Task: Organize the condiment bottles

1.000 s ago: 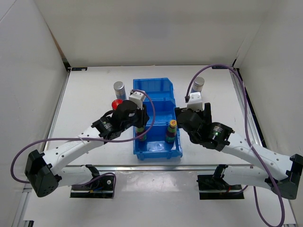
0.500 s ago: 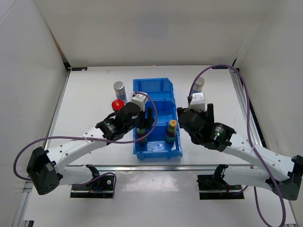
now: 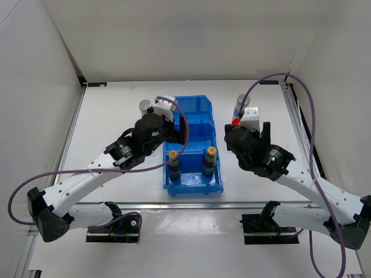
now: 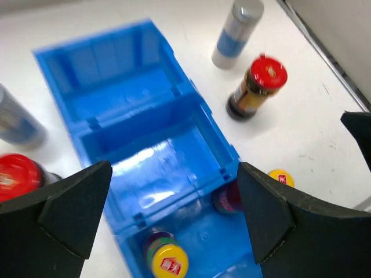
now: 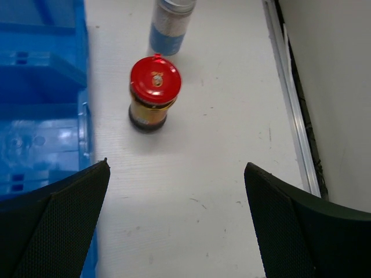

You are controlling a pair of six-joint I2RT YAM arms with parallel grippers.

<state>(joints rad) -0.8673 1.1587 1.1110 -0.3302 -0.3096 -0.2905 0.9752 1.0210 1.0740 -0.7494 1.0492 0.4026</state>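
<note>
Two slim yellow-capped bottles (image 3: 173, 160) (image 3: 210, 157) stand upright in the near compartment of the blue bin (image 3: 191, 110). My left gripper (image 4: 174, 223) hangs open and empty above the bin's middle; one yellow cap (image 4: 167, 259) shows below it. On the table left of the bin stand a silver-capped bottle (image 4: 17, 124) and a red-capped bottle (image 4: 14, 176). Right of the bin stand another red-capped bottle (image 5: 153, 92) and, farther back, another silver-capped bottle (image 5: 170, 23). My right gripper (image 5: 177, 226) is open and empty over bare table, short of that red-capped bottle.
The bin's middle (image 4: 168, 168) and far (image 4: 116, 87) compartments hold nothing. A metal rail (image 5: 293, 116) and the white side wall run close along the right of the right-hand bottles. A purple cable (image 3: 301, 110) loops over the right arm.
My left gripper has opened and let go of a yellow-capped bottle in the near compartment, then lifted back toward the bin's middle. The right gripper has moved a little to the right.
</note>
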